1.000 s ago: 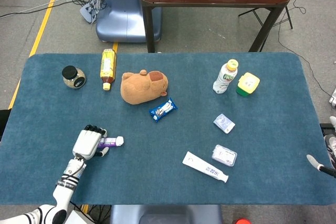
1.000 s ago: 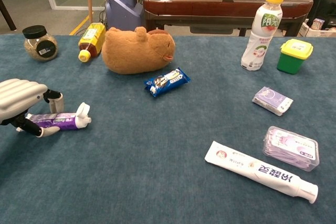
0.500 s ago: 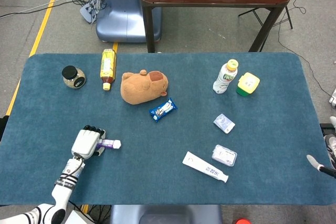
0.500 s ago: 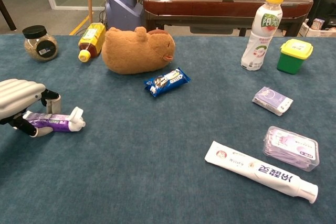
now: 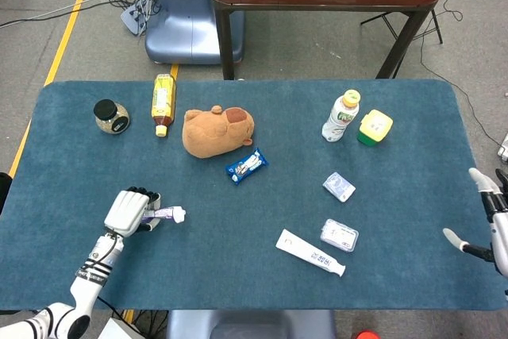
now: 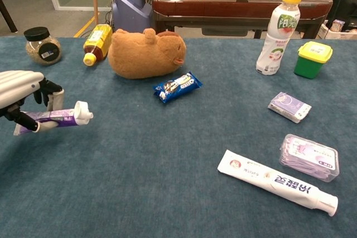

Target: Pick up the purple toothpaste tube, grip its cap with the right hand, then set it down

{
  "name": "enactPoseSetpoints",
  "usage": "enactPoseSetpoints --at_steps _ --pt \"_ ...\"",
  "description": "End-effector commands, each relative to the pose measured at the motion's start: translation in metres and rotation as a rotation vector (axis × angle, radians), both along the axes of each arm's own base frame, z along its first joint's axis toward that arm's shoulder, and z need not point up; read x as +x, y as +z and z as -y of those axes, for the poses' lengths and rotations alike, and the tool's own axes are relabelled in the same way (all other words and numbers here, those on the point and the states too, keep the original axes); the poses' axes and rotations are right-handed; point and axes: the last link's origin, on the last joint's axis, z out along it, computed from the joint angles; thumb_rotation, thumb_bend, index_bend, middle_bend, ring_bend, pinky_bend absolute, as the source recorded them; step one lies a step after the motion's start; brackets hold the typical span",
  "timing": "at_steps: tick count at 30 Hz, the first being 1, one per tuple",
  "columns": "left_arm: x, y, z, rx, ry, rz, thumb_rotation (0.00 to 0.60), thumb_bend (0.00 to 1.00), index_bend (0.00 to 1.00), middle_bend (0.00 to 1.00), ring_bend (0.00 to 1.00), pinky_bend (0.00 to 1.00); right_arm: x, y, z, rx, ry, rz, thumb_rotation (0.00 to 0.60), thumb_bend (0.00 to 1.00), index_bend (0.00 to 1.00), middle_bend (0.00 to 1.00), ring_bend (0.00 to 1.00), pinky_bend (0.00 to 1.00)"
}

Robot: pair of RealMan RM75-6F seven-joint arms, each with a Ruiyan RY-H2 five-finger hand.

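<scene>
My left hand (image 5: 129,210) (image 6: 22,96) holds the purple toothpaste tube (image 6: 54,119) (image 5: 164,215) just above the blue table at the near left. The tube lies level, its white cap (image 6: 83,111) pointing right and free of the fingers. My right hand (image 5: 490,224) shows only at the far right edge of the head view, over the table's right edge, fingers apart and holding nothing. It is far from the tube and absent from the chest view.
A brown plush toy (image 5: 217,130), a blue snack packet (image 5: 247,166), a yellow bottle (image 5: 163,102) and a jar (image 5: 111,116) lie behind the tube. To the right are a white toothpaste tube (image 5: 310,252), two small packs (image 5: 339,235), a drink bottle (image 5: 340,116) and a green-yellow box (image 5: 374,127).
My left hand has lifted the purple tube off the cloth and drawn it slightly left. My right hand has come further into view at the right edge.
</scene>
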Motion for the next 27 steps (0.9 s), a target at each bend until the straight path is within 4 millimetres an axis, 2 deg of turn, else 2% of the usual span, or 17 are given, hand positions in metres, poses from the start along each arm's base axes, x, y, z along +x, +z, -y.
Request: enactPoseSetpoints --at_steps 1,9,14,20,27 --pt "0.014 0.007 -0.004 -0.035 -0.049 0.041 0.596 0.38 0.56 0.59 0.44 0.43 0.022 -0.010 0.014 0.065 0.087 -0.018 0.600 0.12 0.09 0.17 0.04 0.00" --pt "0.047 0.014 -0.017 -0.122 -0.081 0.148 0.596 0.39 0.56 0.60 0.47 0.50 0.088 -0.040 0.047 0.222 0.332 -0.079 0.600 0.12 0.09 0.18 0.04 0.02" --pt "0.065 0.015 -0.025 -0.197 -0.047 0.256 0.587 0.42 0.56 0.63 0.50 0.54 0.128 -0.066 0.062 0.306 0.465 -0.110 0.600 0.12 0.13 0.18 0.04 0.02" --pt "0.072 0.011 -0.030 -0.236 -0.031 0.283 0.571 0.43 0.57 0.63 0.51 0.55 0.161 -0.101 0.079 0.395 0.560 -0.148 0.600 0.13 0.20 0.18 0.04 0.02" --pt "0.076 0.003 -0.028 -0.258 -0.037 0.273 0.571 0.43 0.57 0.63 0.51 0.55 0.183 -0.133 0.094 0.445 0.623 -0.165 0.599 0.13 0.22 0.16 0.04 0.02"
